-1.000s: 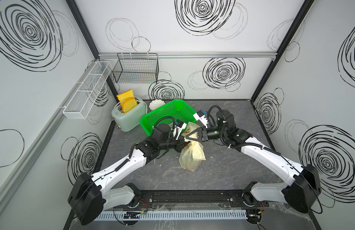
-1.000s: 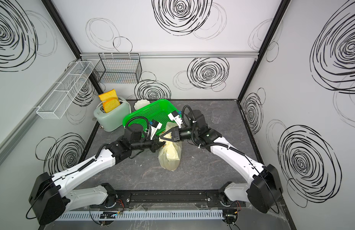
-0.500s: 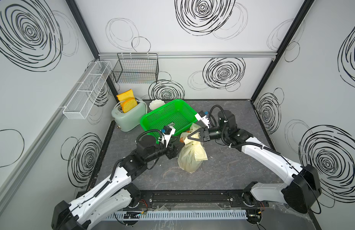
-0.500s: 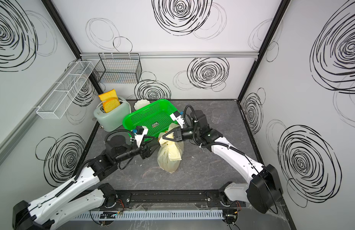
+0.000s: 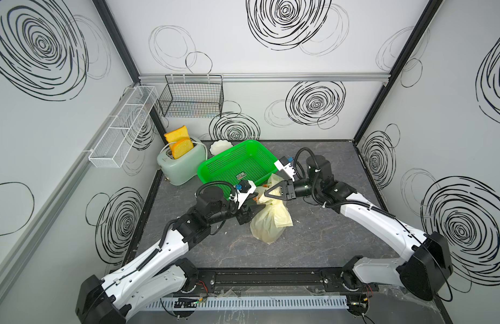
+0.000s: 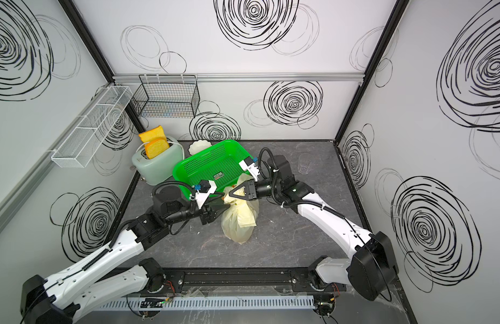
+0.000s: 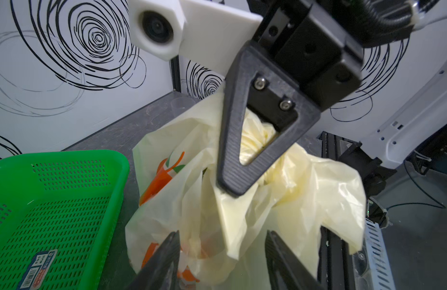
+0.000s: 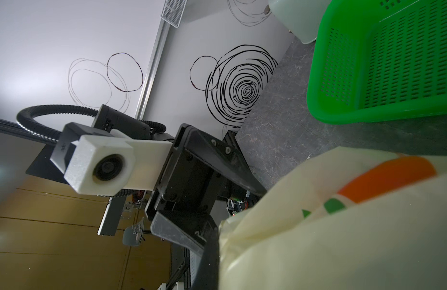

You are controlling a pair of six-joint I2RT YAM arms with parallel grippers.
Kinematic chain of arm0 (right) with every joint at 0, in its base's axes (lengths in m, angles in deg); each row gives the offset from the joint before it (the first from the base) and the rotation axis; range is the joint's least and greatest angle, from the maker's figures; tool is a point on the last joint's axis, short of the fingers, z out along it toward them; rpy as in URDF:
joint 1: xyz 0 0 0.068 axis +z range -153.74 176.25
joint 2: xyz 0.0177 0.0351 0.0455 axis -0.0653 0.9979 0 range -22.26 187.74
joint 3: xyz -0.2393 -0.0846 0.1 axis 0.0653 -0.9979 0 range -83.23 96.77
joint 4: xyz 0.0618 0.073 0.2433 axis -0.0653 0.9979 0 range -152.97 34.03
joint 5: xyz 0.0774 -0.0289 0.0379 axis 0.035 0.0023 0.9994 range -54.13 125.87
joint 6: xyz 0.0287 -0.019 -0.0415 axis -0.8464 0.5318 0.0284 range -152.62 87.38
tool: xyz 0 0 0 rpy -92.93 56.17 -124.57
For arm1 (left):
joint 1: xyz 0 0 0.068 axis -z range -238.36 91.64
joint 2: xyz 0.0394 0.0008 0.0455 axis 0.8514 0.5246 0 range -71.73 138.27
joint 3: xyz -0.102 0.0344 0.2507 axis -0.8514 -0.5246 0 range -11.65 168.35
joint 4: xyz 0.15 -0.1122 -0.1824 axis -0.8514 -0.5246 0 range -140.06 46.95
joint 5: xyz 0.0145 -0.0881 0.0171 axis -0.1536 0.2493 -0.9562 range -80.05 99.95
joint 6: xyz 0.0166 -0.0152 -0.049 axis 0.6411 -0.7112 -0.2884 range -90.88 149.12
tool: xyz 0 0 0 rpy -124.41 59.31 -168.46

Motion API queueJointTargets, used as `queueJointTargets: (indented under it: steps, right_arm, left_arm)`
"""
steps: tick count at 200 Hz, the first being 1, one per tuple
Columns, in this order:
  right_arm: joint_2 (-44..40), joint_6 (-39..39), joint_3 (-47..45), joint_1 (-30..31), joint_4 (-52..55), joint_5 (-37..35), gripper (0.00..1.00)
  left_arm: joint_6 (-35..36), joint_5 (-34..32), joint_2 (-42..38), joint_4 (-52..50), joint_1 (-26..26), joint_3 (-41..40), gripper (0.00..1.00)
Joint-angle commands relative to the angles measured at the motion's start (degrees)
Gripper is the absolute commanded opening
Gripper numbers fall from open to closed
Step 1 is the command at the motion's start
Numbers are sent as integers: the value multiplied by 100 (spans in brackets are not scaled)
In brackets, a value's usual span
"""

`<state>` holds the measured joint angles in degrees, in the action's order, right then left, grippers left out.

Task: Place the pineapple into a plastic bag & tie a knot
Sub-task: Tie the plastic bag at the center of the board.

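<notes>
1. A grey marbled tabletop (image 5: 313, 252) lies inside white walls scribbled with black spirals.
2. The plastic bag (image 5: 267, 224) stands on it between the two hands. It is pale yellow, bulging low down and bunched at the top, and both top views show it (image 6: 239, 221).
3. The right hand (image 7: 230, 190) is pressed together on a strip of the bag's top, and a flap of the thin film hangs from its tip.
4. The left hand (image 7: 222, 263) is spread, its jaws standing apart with the bag's side just beyond them. Whether they touch the film cannot be told.
5. In a top view the left hand (image 5: 247, 214) sits lower than the right hand (image 5: 267, 194). The two point toward each other across the bag's top.
6. Orange print shows on the side of the bag toward the green basket (image 5: 204, 171), which lies just behind both hands.
7. A mint toaster (image 5: 184, 165) with two toast slices (image 5: 178, 143) stands past the basket, well apart from the left hand.
8. What the bag holds cannot be made out.
</notes>
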<state>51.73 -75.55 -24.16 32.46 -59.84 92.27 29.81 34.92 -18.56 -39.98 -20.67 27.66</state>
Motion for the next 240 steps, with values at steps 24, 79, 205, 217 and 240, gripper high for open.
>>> queueJointTargets:
  steps: [24,79,205,217,240]
  right_arm:
    - [-28,108,231,97,-49,41,0]
    - [-16,287,329,85,246,-106,5]
    - [-1314,1510,1151,845,4683,-2677,76]
    - [-1337,1214,1023,1208,4520,-2661,73]
    - [-1335,935,754,1618,4233,-2799,63]
  left_arm:
    - [37,468,184,500,-34,349,45]
    - [59,585,221,440,-34,394,1]
    - [-130,43,145,348,151,411,0]
    - [-120,26,155,322,151,417,0]
    - [-112,-7,166,302,159,436,0]
